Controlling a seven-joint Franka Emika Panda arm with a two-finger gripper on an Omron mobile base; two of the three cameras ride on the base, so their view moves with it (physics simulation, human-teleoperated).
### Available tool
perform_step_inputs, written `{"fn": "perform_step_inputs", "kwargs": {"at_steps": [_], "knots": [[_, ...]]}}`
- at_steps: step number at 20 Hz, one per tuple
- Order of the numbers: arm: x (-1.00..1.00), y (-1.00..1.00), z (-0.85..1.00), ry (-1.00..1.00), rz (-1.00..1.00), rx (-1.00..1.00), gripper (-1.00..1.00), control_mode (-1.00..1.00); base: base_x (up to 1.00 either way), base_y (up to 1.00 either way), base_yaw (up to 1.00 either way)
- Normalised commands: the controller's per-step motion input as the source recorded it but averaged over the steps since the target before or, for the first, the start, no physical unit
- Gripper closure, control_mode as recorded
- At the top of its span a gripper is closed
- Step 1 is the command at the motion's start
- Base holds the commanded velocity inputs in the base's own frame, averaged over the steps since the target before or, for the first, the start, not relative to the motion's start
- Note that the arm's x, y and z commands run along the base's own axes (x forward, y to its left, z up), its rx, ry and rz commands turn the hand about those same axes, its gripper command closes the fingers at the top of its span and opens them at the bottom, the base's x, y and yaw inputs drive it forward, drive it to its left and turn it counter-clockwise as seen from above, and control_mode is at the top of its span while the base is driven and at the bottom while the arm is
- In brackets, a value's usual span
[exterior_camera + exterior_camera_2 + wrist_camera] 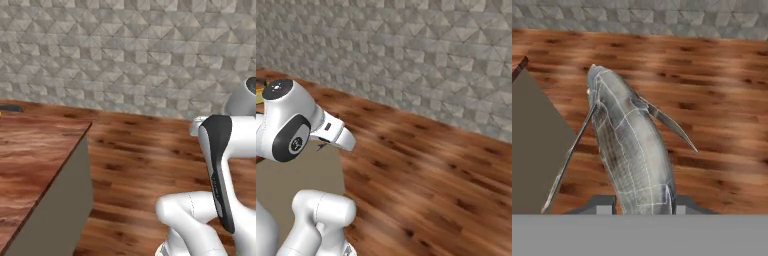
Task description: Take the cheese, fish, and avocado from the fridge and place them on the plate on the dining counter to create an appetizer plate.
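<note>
In the left base view the dining counter (35, 145) filled the left side, its reddish-brown wood-grain top ending in a sharp corner over a plain grey-brown side panel, and a small dark object (11, 108) lay at its far left edge, too small to identify. To the right of the counter ran a wood-plank floor (145, 155) up to a grey faceted stone wall (125, 50), and the white arm (220, 170) rose at the lower right. In the right base view the arm stood at the left with the counter's side panel behind it, and floor and wall spread away to the right. In the hand view the counter's panel sat at the left, and the fish (632, 150), grey-white with thin fins sticking out to either side, stood in the middle above the floor, its lower end between the two finger tips of the gripper (639, 204). The jaws were closed narrowly on the fish, holding it clear of the counter.
</note>
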Motion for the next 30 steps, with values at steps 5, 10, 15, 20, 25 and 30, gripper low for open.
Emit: {"fn": "perform_step_inputs", "kwargs": {"at_steps": [5, 10, 15, 20, 25, 30], "knots": [[0.00, 0.00, 0.00, 0.00, 0.00, 0.00, 1.00, 1.00, 1.00, -0.44, 0.51], [0.00, 0.00, 0.00, 0.00, 0.00, 0.00, 1.00, 1.00, 1.00, -0.54, 0.52], [0.00, 0.00, 0.00, 0.00, 0.00, 0.00, 1.00, 1.00, 1.00, -0.58, 0.54], [0.00, 0.00, 0.00, 0.00, 0.00, 0.00, 1.00, 1.00, 0.98, -0.59, 0.56], [0.00, 0.00, 0.00, 0.00, 0.00, 0.00, 1.00, 1.00, 0.89, -0.59, 0.59], [0.00, 0.00, 0.00, 0.00, 0.00, 0.00, 1.00, 1.00, 0.81, -0.61, 0.60]]}}
